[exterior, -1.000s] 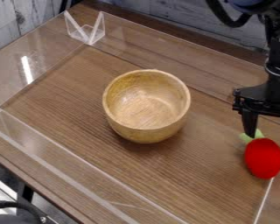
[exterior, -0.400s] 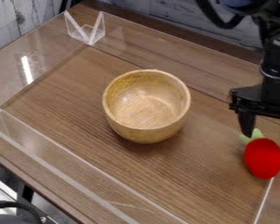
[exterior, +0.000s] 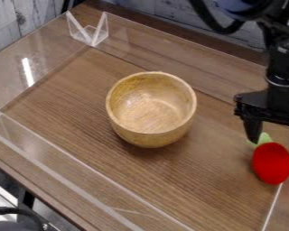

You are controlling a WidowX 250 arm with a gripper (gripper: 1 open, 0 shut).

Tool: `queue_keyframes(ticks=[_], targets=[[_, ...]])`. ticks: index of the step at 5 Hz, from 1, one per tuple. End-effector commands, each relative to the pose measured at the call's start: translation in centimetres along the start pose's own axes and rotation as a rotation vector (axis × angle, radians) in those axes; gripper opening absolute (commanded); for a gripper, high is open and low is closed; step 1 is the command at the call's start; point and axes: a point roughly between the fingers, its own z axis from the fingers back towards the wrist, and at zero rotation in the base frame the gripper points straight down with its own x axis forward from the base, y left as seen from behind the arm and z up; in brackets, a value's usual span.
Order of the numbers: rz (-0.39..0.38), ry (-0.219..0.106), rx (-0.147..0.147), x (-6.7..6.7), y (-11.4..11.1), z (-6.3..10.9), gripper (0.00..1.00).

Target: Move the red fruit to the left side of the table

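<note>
The red fruit (exterior: 273, 163) lies on the brown wood-grain table (exterior: 87, 90) near its right edge, its green leafy top (exterior: 259, 139) pointing toward the back. My black gripper (exterior: 273, 135) hangs just above and behind the fruit, pointing steeply down. It is open, with one finger (exterior: 251, 131) to the left of the leaf and the other near the right border of the view. Nothing is held between them.
A round light wooden bowl (exterior: 151, 108) stands at the middle of the table. Clear acrylic walls (exterior: 62, 167) edge the table, with a clear bracket (exterior: 88, 30) at the back left corner.
The arm has shifted very slightly to the left and the wrist has turned a little. The fruit and bowl have not moved.
</note>
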Motion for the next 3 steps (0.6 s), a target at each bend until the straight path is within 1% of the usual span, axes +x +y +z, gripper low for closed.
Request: queue_keyframes(ticks=[1, 2, 3], targets=[[-0.059, -0.057, -0.042, 0.0, -1.1, 2.1, 1.00], [-0.092, -0.066, -0.048, 0.9, -1.1, 2.5, 1.00], [-0.118, -0.072, -0.046, 1.8, -1.1, 2.7, 1.00]])
